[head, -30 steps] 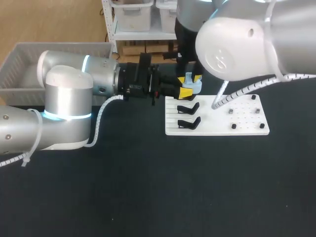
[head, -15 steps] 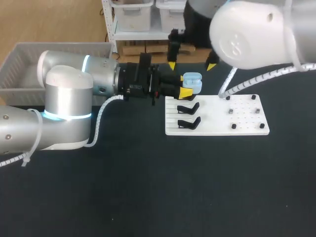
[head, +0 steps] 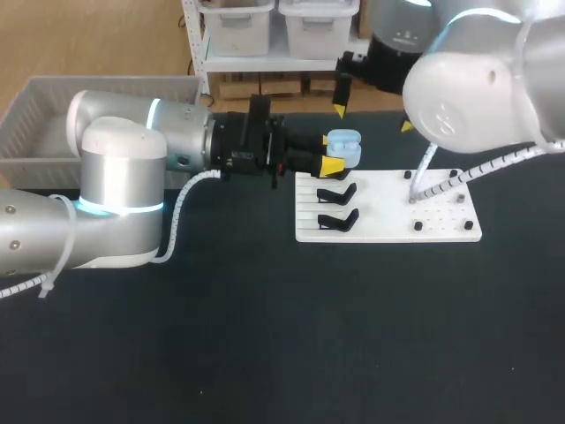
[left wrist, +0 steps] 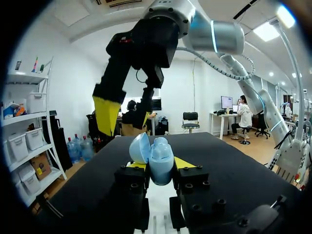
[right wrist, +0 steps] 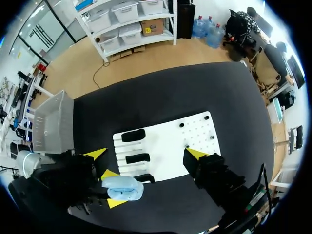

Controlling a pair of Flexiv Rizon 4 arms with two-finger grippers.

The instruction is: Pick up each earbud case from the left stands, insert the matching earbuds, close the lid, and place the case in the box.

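Note:
A light-blue earbud case (head: 344, 146) with its lid tipped open is held above the far left corner of the white board (head: 388, 212); my left gripper (head: 334, 154) is shut on it. In the left wrist view the case (left wrist: 160, 161) sits between the yellow tips, lid (left wrist: 140, 147) leaning aside. My right gripper (head: 372, 118) hangs open, higher and farther back, apart from the case. From the right wrist view the case (right wrist: 122, 187) and left gripper (right wrist: 112, 188) lie below the open right gripper (right wrist: 146, 153). One right finger (left wrist: 107, 114) rises beyond the case.
Three empty black stands (head: 337, 192) (head: 337, 219) sit on the board's left half, and small pegs (head: 415, 226) dot its right half. A grey bin (head: 35, 115) stands at the table's far left. The dark tabletop stretches toward the front.
My right gripper let go at the case, opened wide and drew back and to the right. The left gripper and the case stayed where they were.

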